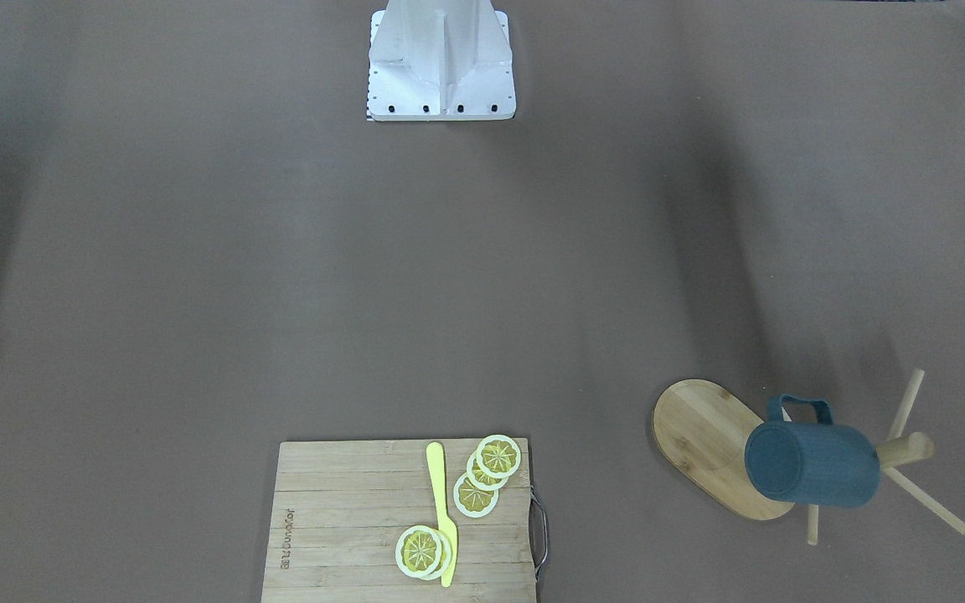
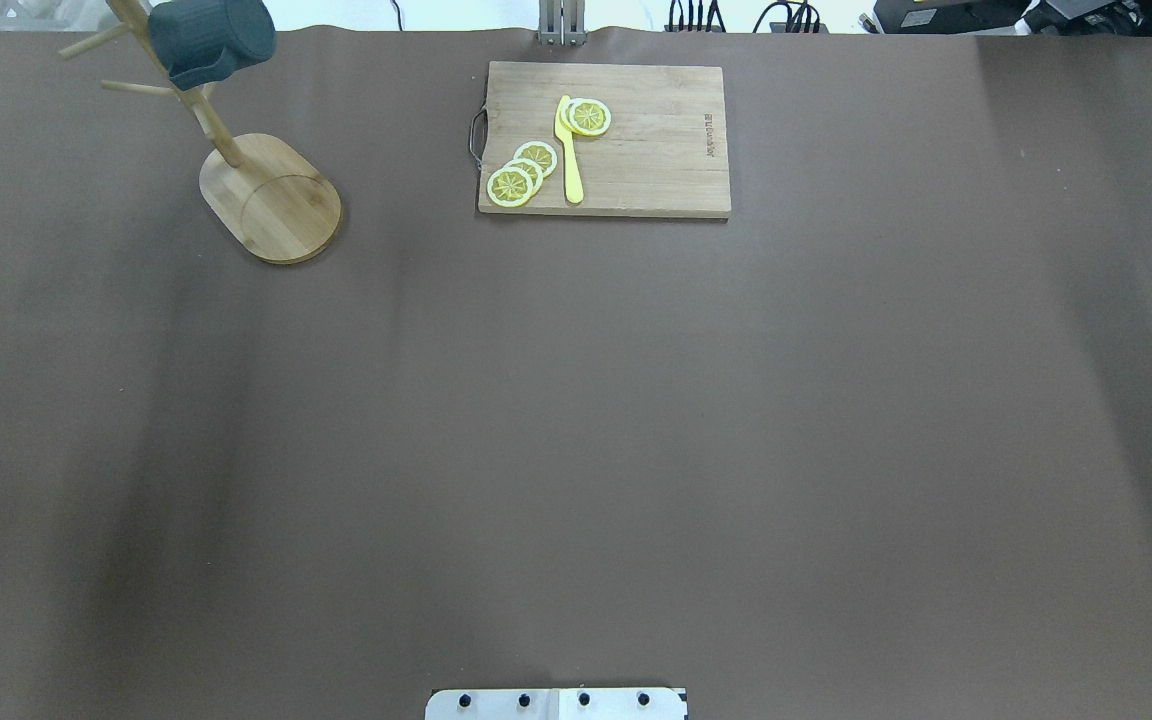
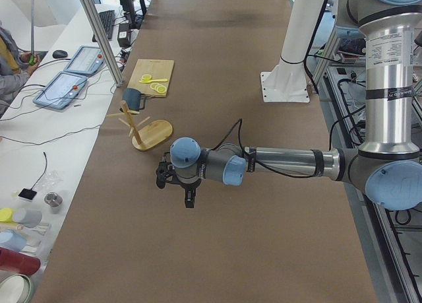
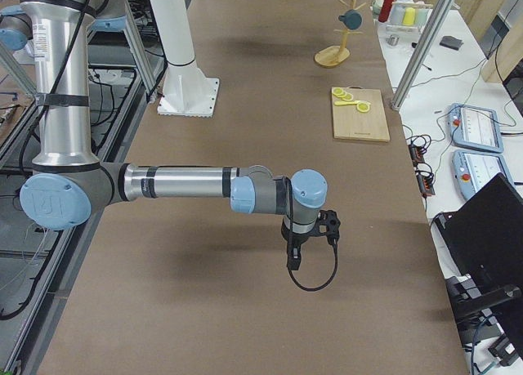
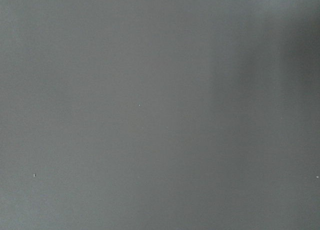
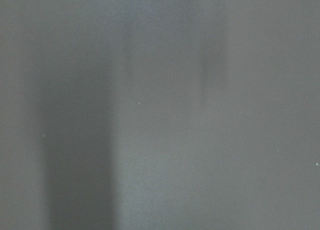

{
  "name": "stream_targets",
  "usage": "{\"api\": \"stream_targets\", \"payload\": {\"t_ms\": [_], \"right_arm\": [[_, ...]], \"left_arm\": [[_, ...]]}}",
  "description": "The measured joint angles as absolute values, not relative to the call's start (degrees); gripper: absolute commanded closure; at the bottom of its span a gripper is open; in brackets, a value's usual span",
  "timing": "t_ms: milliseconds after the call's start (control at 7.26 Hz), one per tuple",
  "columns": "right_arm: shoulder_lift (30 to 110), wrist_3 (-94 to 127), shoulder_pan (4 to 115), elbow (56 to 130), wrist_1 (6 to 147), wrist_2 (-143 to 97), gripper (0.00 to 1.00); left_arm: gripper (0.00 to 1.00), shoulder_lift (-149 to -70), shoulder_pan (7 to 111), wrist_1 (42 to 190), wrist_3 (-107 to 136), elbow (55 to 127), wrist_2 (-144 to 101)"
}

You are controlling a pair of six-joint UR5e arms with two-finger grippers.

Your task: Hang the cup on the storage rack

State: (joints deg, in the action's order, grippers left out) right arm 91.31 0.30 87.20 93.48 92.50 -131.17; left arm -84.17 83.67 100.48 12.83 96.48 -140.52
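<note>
At 6 o'clock in the front-facing view, closest to the camera, a rectangular wooden cutting board (image 1: pixel 340 519) lies on the brown desk (image 1: pixel 281 293). It carries a yellow knife (image 1: pixel 442 511) and several lemon slices (image 1: pixel 498 456), some of them overlapping.

Slightly farther back, at 4 o'clock, stands the storage rack (image 1: pixel 696 427), a pale bamboo mug tree on an oval base. The cup (image 1: pixel 813 463), dark teal-blue, hangs on the rack near the top of the post, clear of the desk. It is tipped on its side with its closed bottom facing 9 o'clock and its loop handle toward 12 o'clock.

At 12 o'clock, farthest away, sits the white robot base (image 1: pixel 441 75).

In the left side view, the left end effector (image 3: pixel 188 199) points down above bare desk, well apart from the rack; it is released. In the right side view, the right end effector (image 4: pixel 292 259) also points down over bare desk, far from the rack, and it is released too.

Both wrist views show only blurred desk surface.
</note>
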Motion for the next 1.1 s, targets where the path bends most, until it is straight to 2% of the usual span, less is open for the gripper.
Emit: {"api": "stream_targets", "payload": {"t_ms": [1102], "right_arm": [[90.93, 0.10, 87.19, 93.56, 92.37, -129.48, 0.00]], "left_arm": [[0.02, -84.13, 83.74, 100.42, 12.76, 96.25, -137.67]]}}
